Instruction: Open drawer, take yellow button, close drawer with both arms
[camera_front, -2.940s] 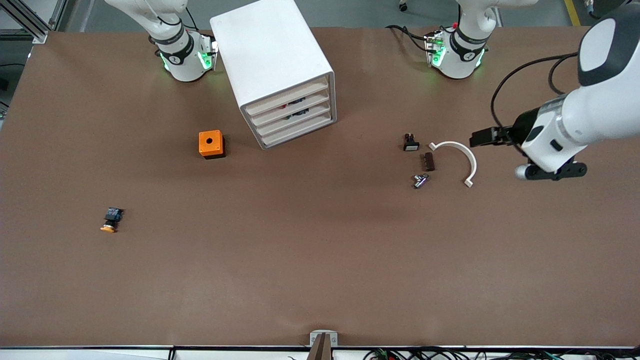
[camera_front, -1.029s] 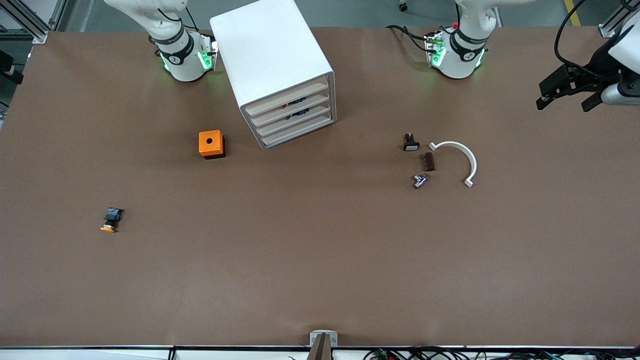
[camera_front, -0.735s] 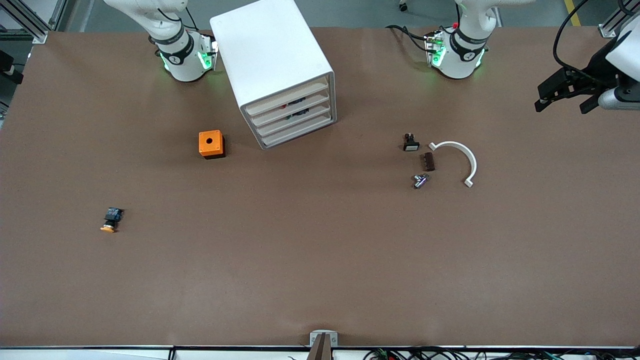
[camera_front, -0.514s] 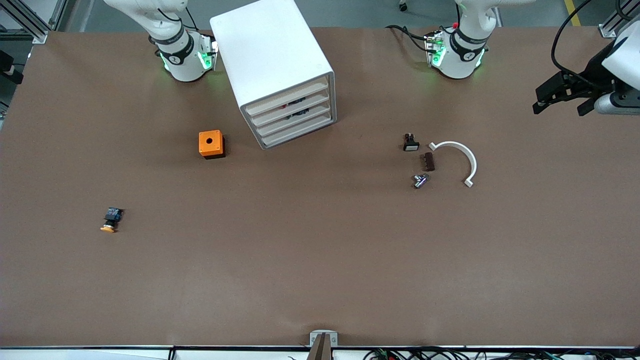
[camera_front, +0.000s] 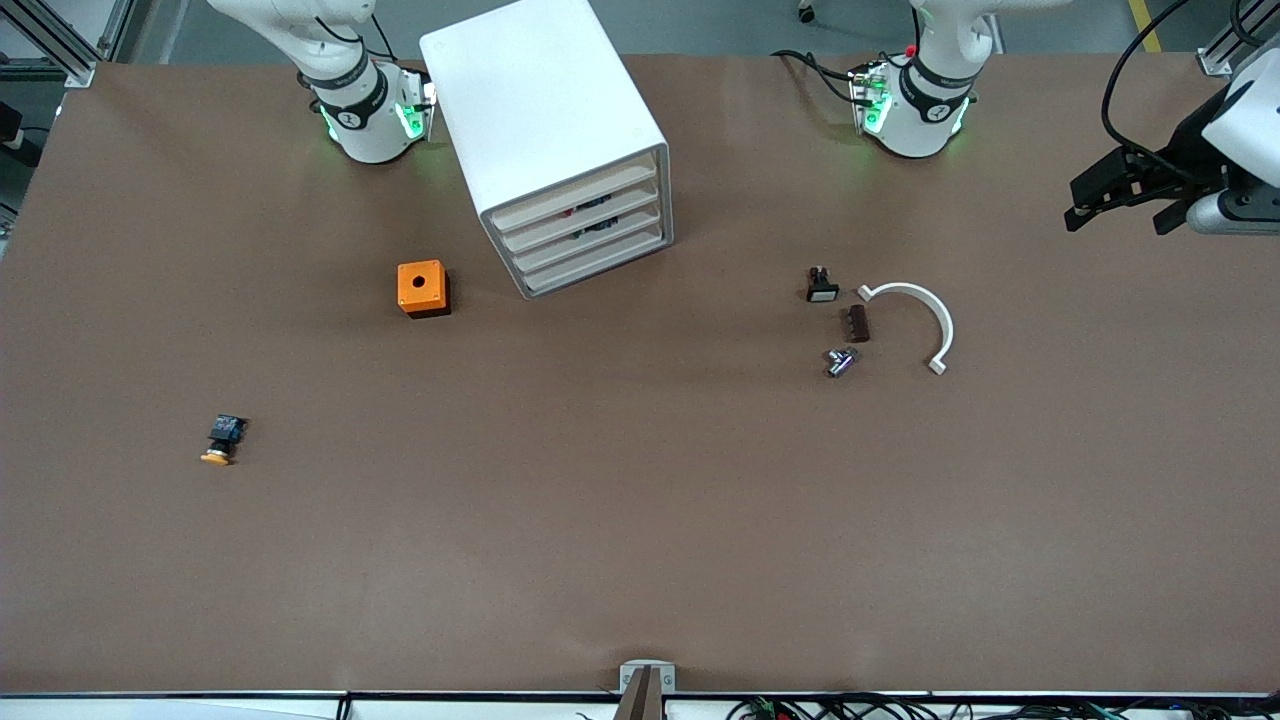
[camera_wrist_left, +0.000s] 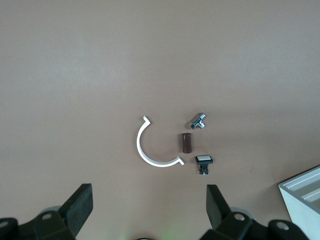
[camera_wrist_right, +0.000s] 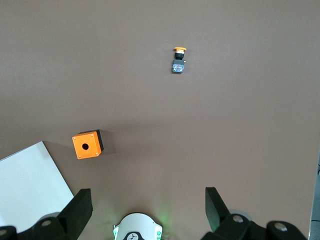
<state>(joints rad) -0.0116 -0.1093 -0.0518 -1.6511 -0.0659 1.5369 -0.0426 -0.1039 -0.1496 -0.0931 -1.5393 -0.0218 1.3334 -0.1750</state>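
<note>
both grippers hang open and empty, the left gripper (camera_front: 1120, 205) at its own table end, the right gripper (camera_wrist_right: 145, 212) high up (seen only through its wrist camera). nearer the front camera than the drawer cabinet (camera_front: 560, 150), toward the right arm's end, the button (camera_front: 222, 440) lies on its side, so the right arm is likely closer.

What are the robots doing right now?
Nothing is being held. The left gripper hangs open over the left arm's end of the table, and the right gripper waits open, up high. The button lies out on the table, nearer the front camera than the orange box. All the drawers of the white drawer cabinet look shut.
</note>
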